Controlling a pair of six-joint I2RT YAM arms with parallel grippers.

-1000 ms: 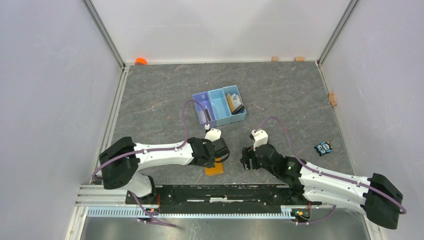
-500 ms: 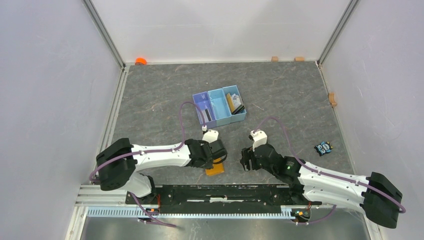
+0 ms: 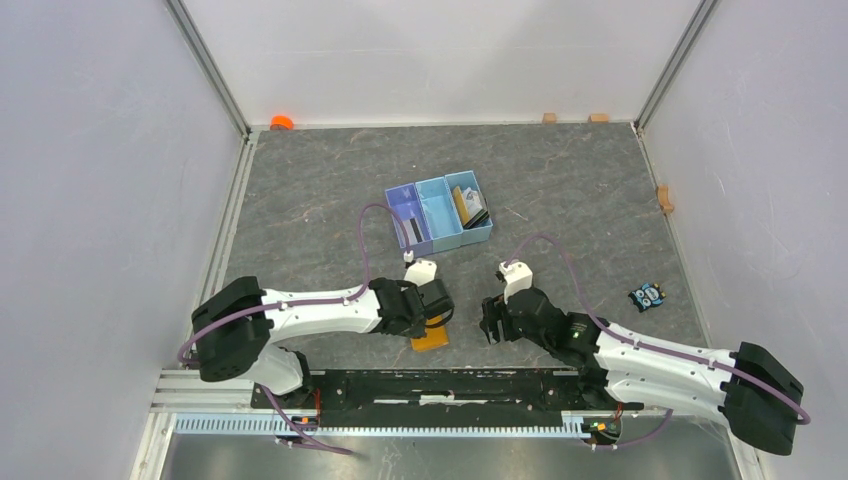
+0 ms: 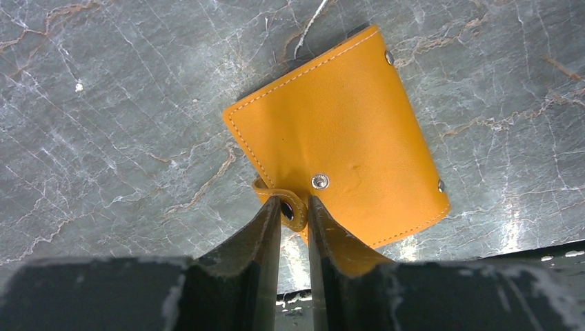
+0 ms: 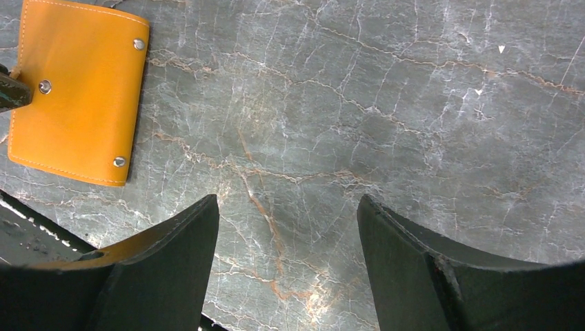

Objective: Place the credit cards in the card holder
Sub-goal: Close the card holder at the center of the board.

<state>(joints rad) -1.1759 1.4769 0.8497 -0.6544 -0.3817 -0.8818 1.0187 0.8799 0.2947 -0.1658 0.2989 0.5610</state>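
Closely, left end effector [image 4: 294, 207] straddles card holder [image 4: 345, 124] tab [image 4: 276, 197].

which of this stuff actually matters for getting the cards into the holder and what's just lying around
For the job: orange-tan leather bifold card holder; thin flat mixed-colour credit cards, in the blue plastic three-compartment tray.

Lying about: small black-and-blue gadget; small orange object by the far wall; small tan blocks along the edges.

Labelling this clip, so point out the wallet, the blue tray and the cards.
wallet [image 4: 345, 124], left wrist view, middle of orange cover
blue tray [image 3: 438, 212], top view, middle compartment floor
cards [image 3: 470, 206], top view, stack in tray's right compartment
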